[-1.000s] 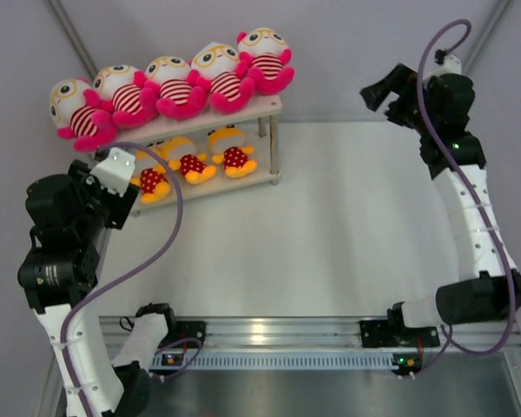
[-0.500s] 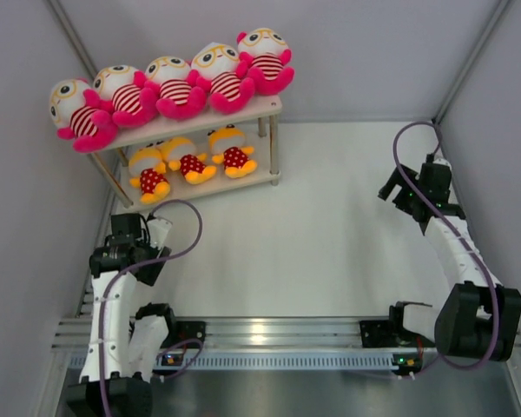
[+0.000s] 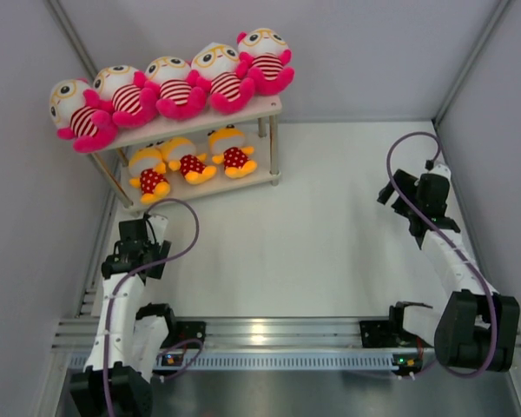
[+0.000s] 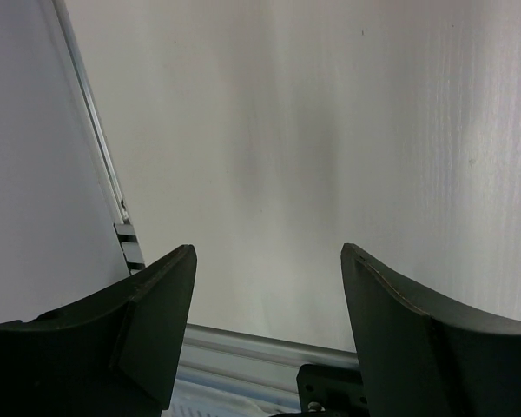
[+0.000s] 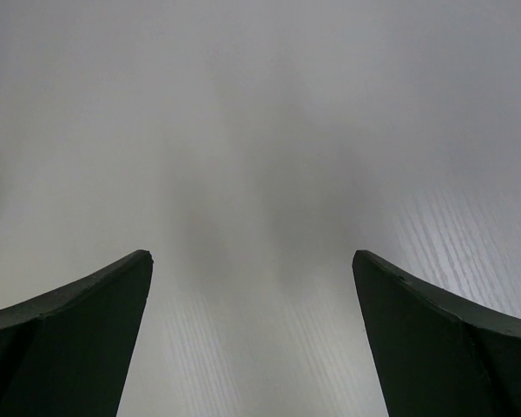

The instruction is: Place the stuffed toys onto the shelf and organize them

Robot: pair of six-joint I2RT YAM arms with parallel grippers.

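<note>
Several stuffed toys with white heads and red-white striped bodies (image 3: 169,87) sit in a row on the top board of the shelf (image 3: 243,114) at the far left. Three smaller orange-yellow stuffed toys in red dotted outfits (image 3: 191,162) sit side by side on its lower board. My left gripper (image 3: 137,259) hangs low, in front of the shelf's left end and apart from it. In the left wrist view the left gripper (image 4: 267,252) is open and empty over the bare table. My right gripper (image 3: 398,193) is low at the right side. The right wrist view shows the right gripper (image 5: 252,256) wide open and empty.
Grey walls (image 3: 35,217) close in the white table (image 3: 330,226) on the left, back and right. An aluminium rail (image 3: 278,330) with both arm bases runs along the near edge, and the rail (image 4: 243,347) also shows under my left fingers.
Both arms have dropped from raised poses and folded back toward their bases. The left gripper moved away from the shelf's lower tier. The toys have not moved.
</note>
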